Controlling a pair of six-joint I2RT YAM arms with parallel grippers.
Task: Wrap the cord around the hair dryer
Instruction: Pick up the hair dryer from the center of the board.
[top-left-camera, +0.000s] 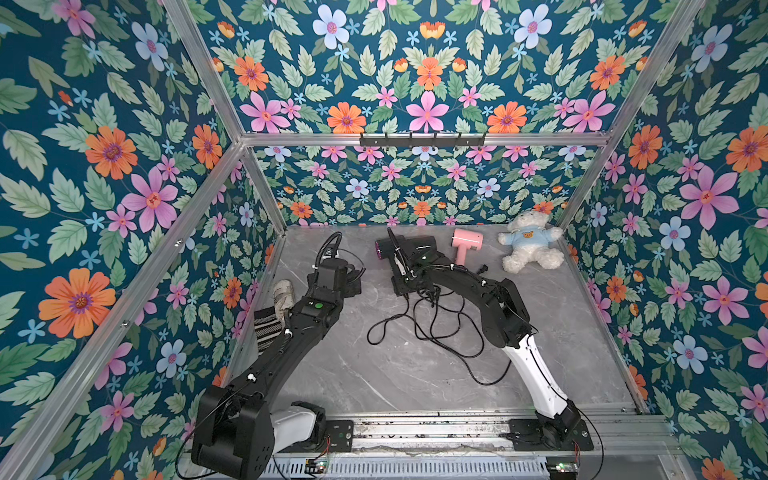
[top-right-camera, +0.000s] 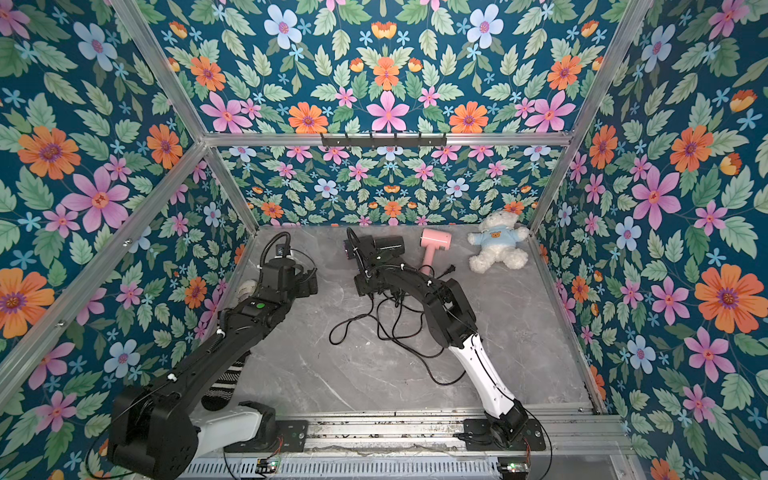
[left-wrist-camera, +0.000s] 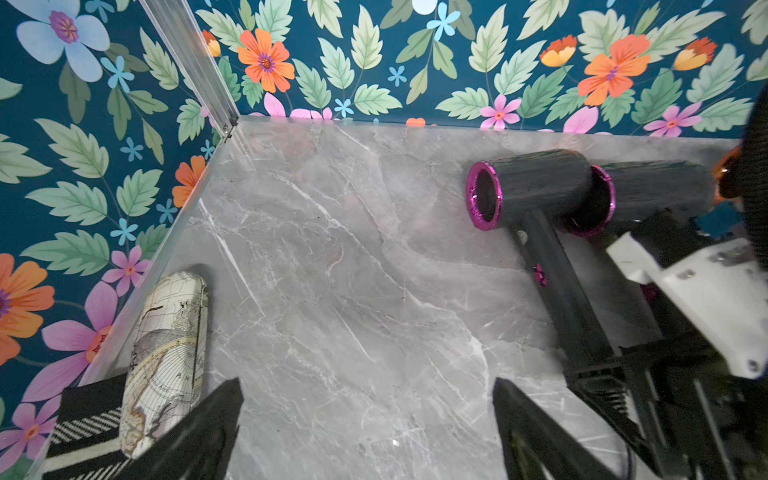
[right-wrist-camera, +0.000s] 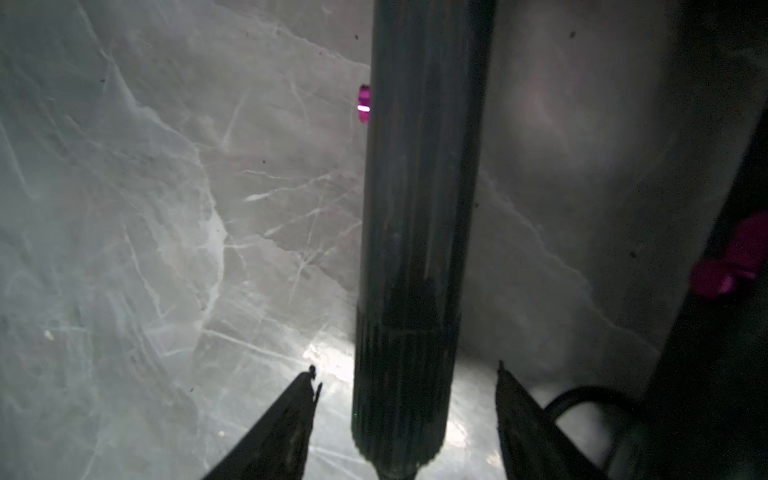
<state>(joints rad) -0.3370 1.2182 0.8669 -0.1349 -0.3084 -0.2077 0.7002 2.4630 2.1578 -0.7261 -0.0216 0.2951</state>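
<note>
Black hair dryer w/ magenta ring (top-left-camera: 415, 245) lies on grey marble table (top-left-camera: 374, 374), back centre. R claw (right-wrist-camera: 405, 370) straddles its handle, jaws apart, not gripping. L claw (left-wrist-camera: 368, 386) wide above table, beside dryer. Black cord (top-left-camera: 430, 296) loose, tangled on table by handle end.

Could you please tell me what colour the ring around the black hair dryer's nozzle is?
Glittery magenta ring, clearest in the left wrist view.

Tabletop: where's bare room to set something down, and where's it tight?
Free: front tabletop between the cord and front rail; the strip between right arm and right wall, nearer than the teddy bear; rear-left corner ahead of the left claw. Crowded: rear, with black hair dryer, pink hair dryer, teddy bear; cord tangle mid-table; left wall, glasses case, striped cloth.
</note>
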